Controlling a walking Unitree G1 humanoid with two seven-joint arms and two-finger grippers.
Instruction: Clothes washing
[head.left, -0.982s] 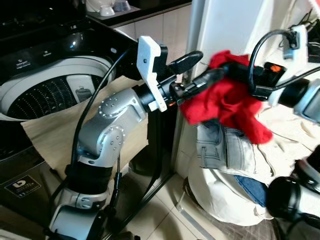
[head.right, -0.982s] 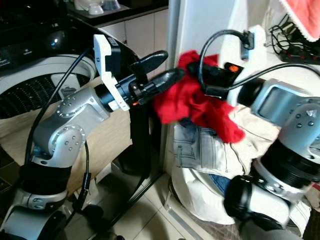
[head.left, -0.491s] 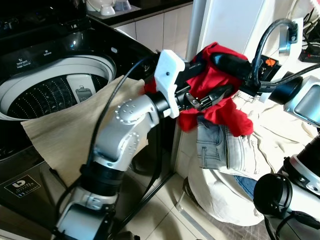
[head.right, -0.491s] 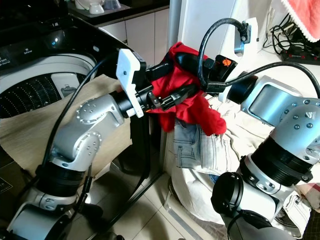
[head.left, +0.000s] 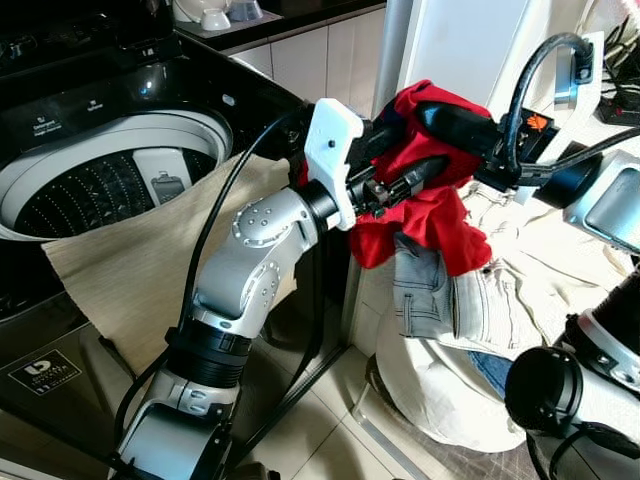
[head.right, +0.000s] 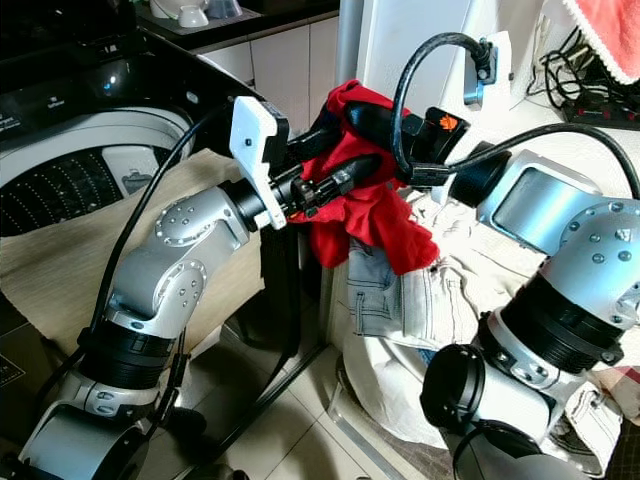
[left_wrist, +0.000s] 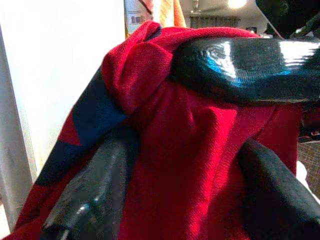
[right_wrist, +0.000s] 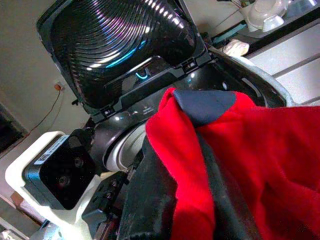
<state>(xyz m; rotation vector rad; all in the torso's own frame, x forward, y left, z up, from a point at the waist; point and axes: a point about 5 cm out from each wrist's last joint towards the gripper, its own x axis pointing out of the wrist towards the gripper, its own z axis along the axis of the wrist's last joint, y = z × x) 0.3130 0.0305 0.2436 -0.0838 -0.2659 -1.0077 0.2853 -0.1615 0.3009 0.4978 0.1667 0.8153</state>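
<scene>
Since a second ago the left gripper (head.left: 405, 180) has swung in from beside the red cloth (head.left: 430, 215) and now has its jaws open around the bundle, right next to the right gripper (head.right: 365, 118), whose jaws pinch the top of it. So the cloth hangs between both arms, up in the air over the laundry bag (head.left: 450, 400) with the jeans (head.left: 440, 300). Looks like a handover or a two-handed carry to me. Further back on the left, the washing machine (head.left: 100, 190) sits open with a beige cloth (head.left: 130, 270) draped over its rim, so that's the likely drop spot.
</scene>
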